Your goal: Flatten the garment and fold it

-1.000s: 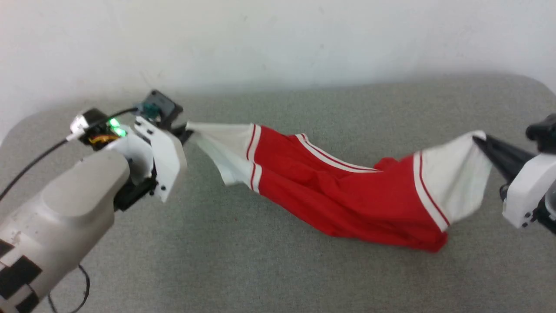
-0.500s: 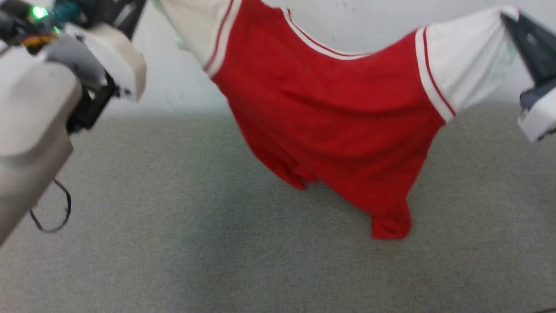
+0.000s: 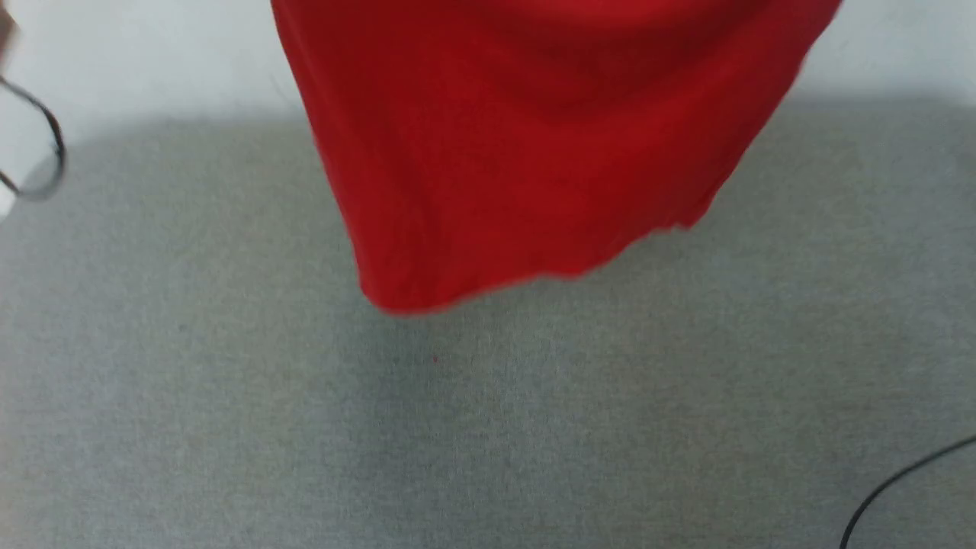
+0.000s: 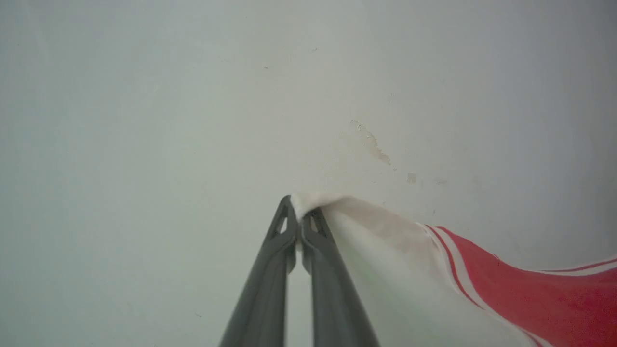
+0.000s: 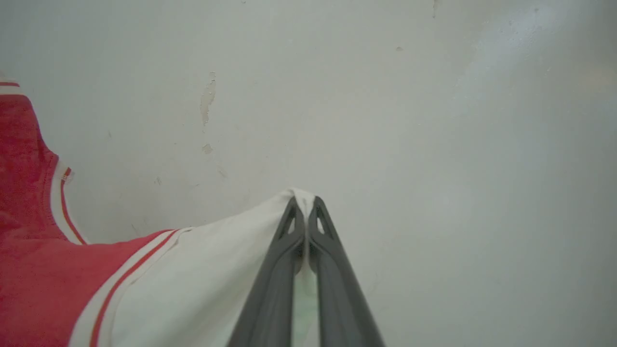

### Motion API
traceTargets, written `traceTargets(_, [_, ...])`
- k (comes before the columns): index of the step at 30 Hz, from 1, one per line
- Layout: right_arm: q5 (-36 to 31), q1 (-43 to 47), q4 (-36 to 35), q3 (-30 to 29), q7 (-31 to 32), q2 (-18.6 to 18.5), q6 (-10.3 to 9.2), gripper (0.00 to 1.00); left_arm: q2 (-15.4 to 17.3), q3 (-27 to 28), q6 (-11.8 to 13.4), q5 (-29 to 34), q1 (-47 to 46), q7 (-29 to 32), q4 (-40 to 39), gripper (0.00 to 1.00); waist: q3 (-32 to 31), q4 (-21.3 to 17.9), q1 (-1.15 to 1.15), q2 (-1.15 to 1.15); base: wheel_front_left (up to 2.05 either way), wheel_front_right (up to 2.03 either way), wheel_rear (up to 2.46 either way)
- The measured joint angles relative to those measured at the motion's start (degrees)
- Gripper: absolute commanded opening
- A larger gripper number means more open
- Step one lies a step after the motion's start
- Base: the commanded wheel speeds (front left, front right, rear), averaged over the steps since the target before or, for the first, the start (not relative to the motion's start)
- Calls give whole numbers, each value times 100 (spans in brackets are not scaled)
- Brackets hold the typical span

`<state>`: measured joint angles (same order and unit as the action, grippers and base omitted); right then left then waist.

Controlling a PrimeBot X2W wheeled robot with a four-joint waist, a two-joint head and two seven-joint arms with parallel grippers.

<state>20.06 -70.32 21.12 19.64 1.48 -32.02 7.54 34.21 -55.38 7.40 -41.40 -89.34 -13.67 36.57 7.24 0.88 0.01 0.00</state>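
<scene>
Red cloth garment point(image 3: 534, 152), white-sleeved, hangs between our left end effector point(image 4: 300, 208) and right end effector point(image 5: 304, 202), each pinching a sleeve tip, above grey surface point(image 3: 488, 442).

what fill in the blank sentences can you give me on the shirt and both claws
The left claw is shut on a ____ sleeve of the garment.
The right claw is shut on the other ____.
The garment's hanging body is coloured ____.
Missing: white; sleeve; red.
</scene>
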Motion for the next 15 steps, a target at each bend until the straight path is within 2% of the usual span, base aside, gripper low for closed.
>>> traceTargets(8, [-439,-1579,806,123,-57,-92,0,0,-58,278,41,343,-973,-99,321,0,827,67,1,0,0,0,0])
traceTargets(15, [-601,-2637,1370,256,-249,-258,0,0,-97,679,148,383,-1380,-105,313,0,1519,155,1,0,0,0,0])
